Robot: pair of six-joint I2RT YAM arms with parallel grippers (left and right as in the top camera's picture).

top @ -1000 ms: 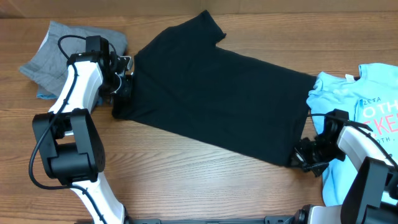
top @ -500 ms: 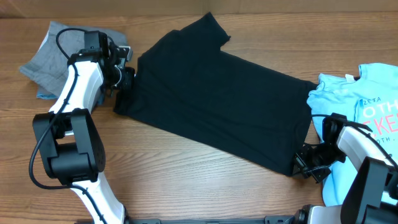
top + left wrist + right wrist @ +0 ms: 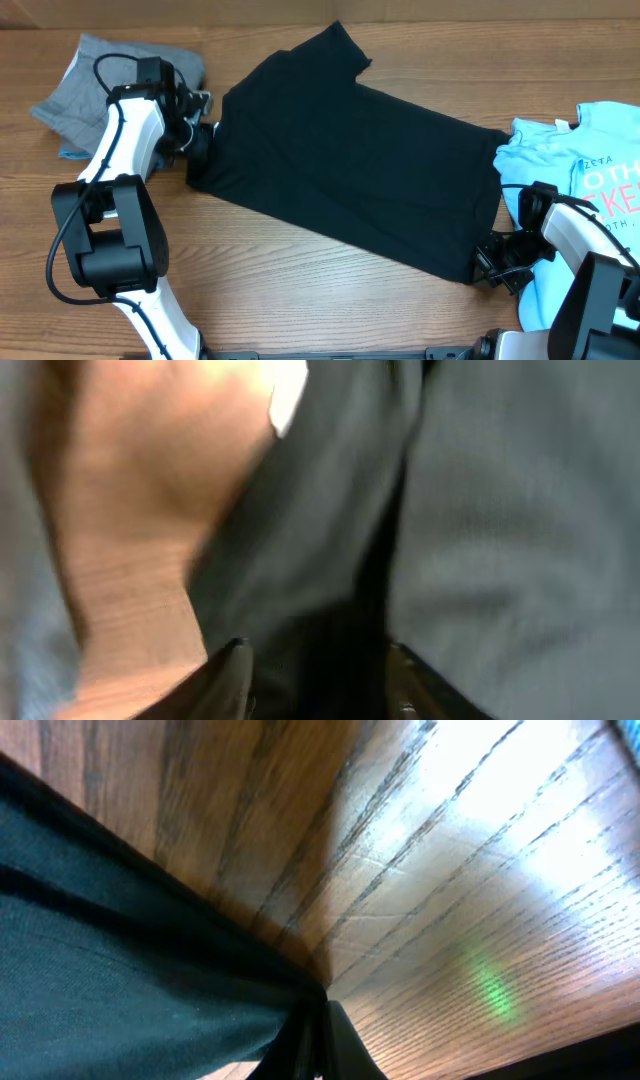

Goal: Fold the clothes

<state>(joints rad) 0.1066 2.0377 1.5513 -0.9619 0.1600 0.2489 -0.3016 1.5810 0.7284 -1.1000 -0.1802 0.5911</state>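
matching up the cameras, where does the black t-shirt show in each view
overhead: the black T-shirt lies spread across the middle, slanting down to the right.
left wrist: it fills the centre, blurred and very close.
right wrist: it covers the lower left, its edge running to the bottom centre.
shared landmark: the wooden table.

Top-down overview; wrist close-ups of T-shirt (image 3: 350, 160)

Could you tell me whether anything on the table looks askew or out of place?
The black T-shirt lies diagonally on the table, not square; the grey shorts and light blue tee sit crumpled at either end.
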